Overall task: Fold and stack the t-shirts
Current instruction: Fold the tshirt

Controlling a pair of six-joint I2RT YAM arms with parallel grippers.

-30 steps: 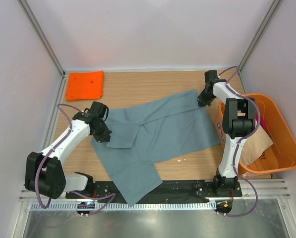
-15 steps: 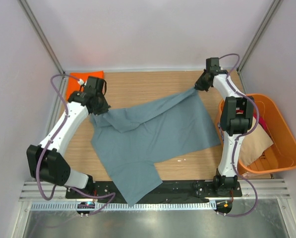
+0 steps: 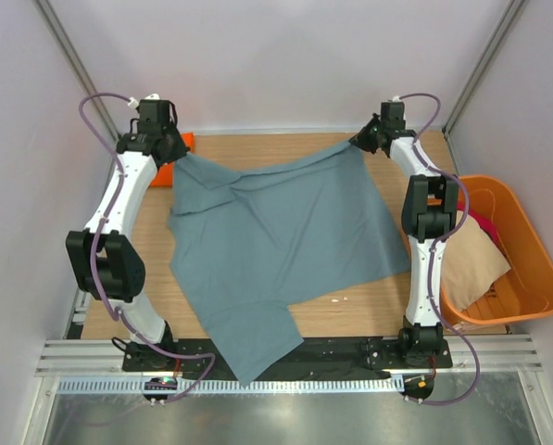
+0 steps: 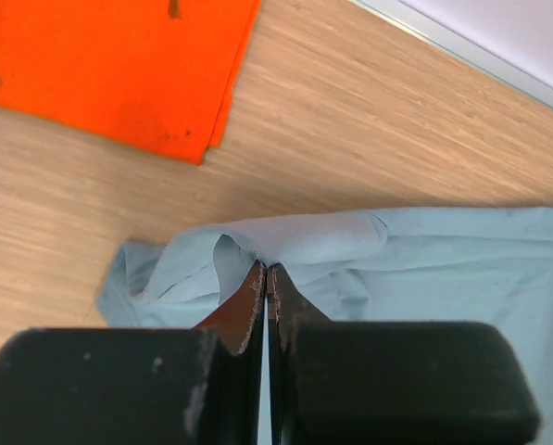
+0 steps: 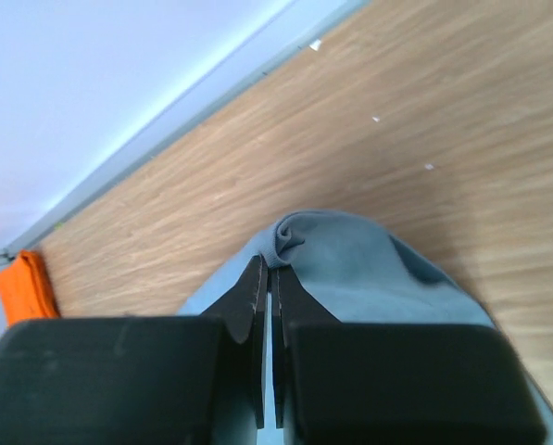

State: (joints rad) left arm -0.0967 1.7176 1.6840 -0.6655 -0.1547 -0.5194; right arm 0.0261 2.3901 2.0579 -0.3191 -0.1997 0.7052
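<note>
— Grey-blue shirt: where did it lie?
— Spread over the middle of the table. Far edge strung between the two grippers, close to the back wall. Nearest corner hung over the black rail by the arm bases.
— And on the left?
— Noted the left gripper pinched tight on the far left corner of that shirt. Wrist view: fingertips pressed together, a ridge of cloth caught between them. Loose folds bunched around the pinch, and one flap was turned over beside it.
— On the right?
— Much the same. The right gripper was closed, with a small puckered tuck of the same cloth nipped at its tips at the far right corner. From there the cloth fell away towards the middle of the table.
— Other shirts seen?
— An orange shirt, folded flat in the far left corner of the table, just past the left gripper. From above, the arm hid most of it. In the wrist view it lay apart from the grey-blue cloth, with wood showing between them.
— Anything off the table?
— An orange tub on the right, beside the right arm. A beige shirt lay in it, and a red one was tucked behind that. Could not tell whether either was folded.
</note>
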